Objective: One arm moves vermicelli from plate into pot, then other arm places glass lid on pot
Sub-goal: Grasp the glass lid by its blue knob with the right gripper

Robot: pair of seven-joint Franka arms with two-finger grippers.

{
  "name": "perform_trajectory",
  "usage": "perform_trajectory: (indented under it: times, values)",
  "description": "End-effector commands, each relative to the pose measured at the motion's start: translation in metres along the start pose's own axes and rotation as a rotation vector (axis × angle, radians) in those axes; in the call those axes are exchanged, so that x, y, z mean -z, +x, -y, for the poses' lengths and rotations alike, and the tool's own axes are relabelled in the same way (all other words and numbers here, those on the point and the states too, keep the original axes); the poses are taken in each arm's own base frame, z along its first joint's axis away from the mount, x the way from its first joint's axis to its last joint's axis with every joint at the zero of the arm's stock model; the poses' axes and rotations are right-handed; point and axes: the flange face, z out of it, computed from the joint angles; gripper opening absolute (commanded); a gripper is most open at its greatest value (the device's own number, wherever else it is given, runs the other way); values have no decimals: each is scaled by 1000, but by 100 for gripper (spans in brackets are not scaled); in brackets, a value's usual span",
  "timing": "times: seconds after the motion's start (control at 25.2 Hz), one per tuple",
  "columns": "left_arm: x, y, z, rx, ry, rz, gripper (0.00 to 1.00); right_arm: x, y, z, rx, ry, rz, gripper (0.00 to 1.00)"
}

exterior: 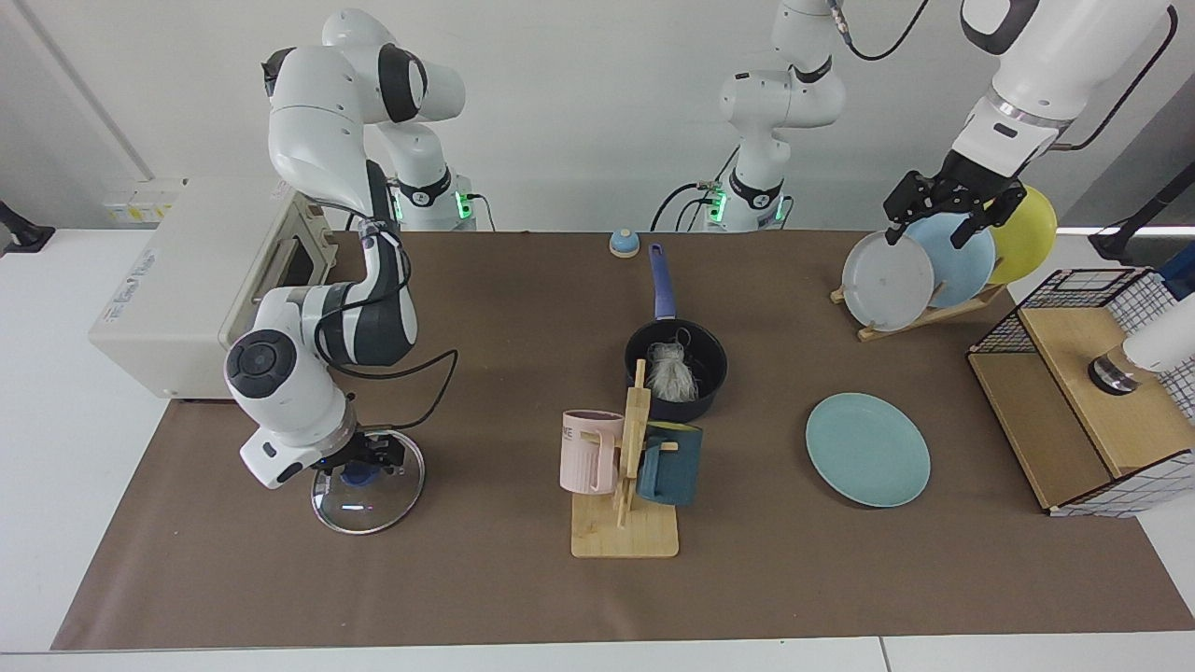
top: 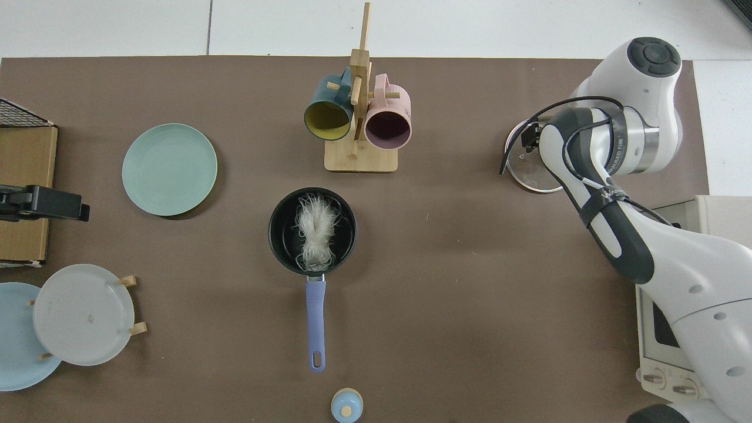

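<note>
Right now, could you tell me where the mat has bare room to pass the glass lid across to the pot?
Bare mat runs from the glass lid, under the right gripper, to the pot holding the vermicelli. The mug rack crowds the pot's one side; beyond sits the teal plate. The left gripper waits by the plate rack.

pink mug (exterior: 588, 455): dark print just under the rim, at 9 o'clock on the mug in the facing view. Reads roughly "NE"; the rest wraps out of sight round the curve.
oven (exterior: 201, 247): pale label strip (exterior: 131, 280) on the top face, toward 7 o'clock. There is print on it, too small to read.
right arm (top: 675, 264): white lettering on the dark strap (top: 605, 195) round the forearm, top view. Only "WA…" can be made out.
wrist ring (top: 624, 154): dark lettering on the grey band, same arm, at 12 o'clock from the strap. Not legible.
</note>
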Motion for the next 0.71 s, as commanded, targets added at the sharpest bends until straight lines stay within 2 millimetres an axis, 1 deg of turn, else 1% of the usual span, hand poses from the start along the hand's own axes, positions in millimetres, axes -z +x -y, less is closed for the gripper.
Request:
perform_trajectory:
  times: [0.0, 0.16, 0.28, 0.4, 0.44, 0.48, 0.52, 0.56, 0.63, 0.67]
  values:
    - [0, -7, 0, -11, -7, -13, 100, 0, -12, 0, 8, 2, -19, 93]
    - [0, -7, 3, -7, -2, -16, 100, 0, -12, 1, 9, 3, -18, 87]
    - [0, -7, 4, -8, 20, -15, 100, 0, -13, 1, 7, 4, -9, 85]
    - [0, -7, 5, -8, 21, -13, 100, 8, -13, 4, 2, 3, -13, 85]
    - [1, -7, 5, -8, 21, -15, 100, 7, -14, 3, 3, 2, -9, 85]
    - [1, -7, 4, -10, 21, -15, 100, 7, -14, 3, 4, 2, -7, 84]
    - [0, -7, 4, -10, 21, -13, 100, 7, -15, 3, 4, 2, -6, 81]
    - [0, -7, 4, -10, 21, -15, 100, 7, -15, 2, 6, 2, -6, 70]
    - [1, -7, 4, -10, 21, -15, 100, 8, -16, 3, 6, 2, 7, 17]
    - [1, -7, 4, -10, 21, -15, 100, 7, -17, 3, 4, 3, 13, 0]
